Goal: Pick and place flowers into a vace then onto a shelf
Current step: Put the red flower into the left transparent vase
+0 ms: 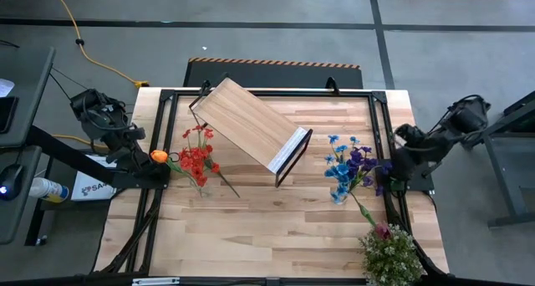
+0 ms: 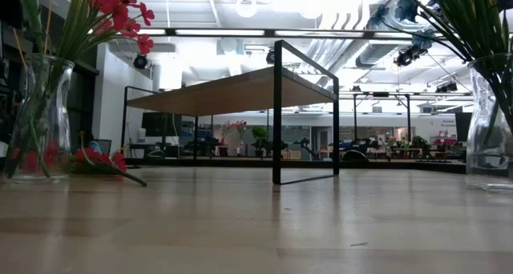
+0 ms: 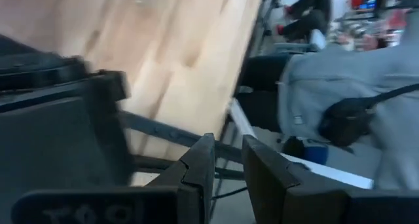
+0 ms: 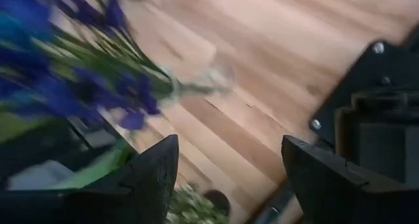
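The shelf (image 1: 251,123) (image 2: 232,90) stands on its black legs, set diagonally at the table's far middle. A glass vase (image 2: 36,122) of red sprays (image 1: 196,156) stands left of it. An orange tulip (image 1: 159,155) leans out toward my left gripper (image 1: 157,172) (image 3: 228,152), which has a narrow gap between its fingers and nothing in it. One red spray (image 2: 100,158) lies flat beside that vase. Blue and purple blooms (image 1: 347,165) fill a second vase (image 2: 490,122). My right gripper (image 1: 394,179) (image 4: 229,165) is partly open beside them. The dark pink rose (image 1: 382,230) leans out of the second vase.
A bushy green plant (image 1: 390,257) sits at the table's near right corner, touching the rose's bloom. A black frame (image 1: 380,127) runs round the tabletop. Bare wood (image 1: 276,227) spans the near middle. A person in grey (image 3: 353,86) shows beyond the table in the left wrist view.
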`<move>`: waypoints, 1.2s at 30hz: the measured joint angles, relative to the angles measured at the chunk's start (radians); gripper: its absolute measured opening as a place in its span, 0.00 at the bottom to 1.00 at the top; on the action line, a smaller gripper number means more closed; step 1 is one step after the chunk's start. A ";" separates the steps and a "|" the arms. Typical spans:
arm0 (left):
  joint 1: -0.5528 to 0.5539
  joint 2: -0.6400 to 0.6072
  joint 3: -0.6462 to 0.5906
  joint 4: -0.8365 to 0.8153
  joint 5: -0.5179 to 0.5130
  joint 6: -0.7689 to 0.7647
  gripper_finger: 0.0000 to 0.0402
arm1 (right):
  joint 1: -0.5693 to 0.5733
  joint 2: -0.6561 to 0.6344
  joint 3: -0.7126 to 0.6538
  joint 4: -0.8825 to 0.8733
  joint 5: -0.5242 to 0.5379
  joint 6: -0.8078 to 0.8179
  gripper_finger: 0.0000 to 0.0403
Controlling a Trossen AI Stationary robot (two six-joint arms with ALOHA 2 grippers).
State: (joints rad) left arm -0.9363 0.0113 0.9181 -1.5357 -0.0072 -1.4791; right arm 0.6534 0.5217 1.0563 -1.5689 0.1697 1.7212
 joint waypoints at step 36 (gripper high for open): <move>0.000 0.196 -0.182 0.164 -0.350 0.085 0.27 | -0.235 0.016 0.195 0.910 0.607 -1.099 0.65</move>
State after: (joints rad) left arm -0.9362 0.2073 0.7364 -1.3718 -0.3570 -1.3942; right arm 0.4183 0.5378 1.2510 -0.6588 0.7765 0.6223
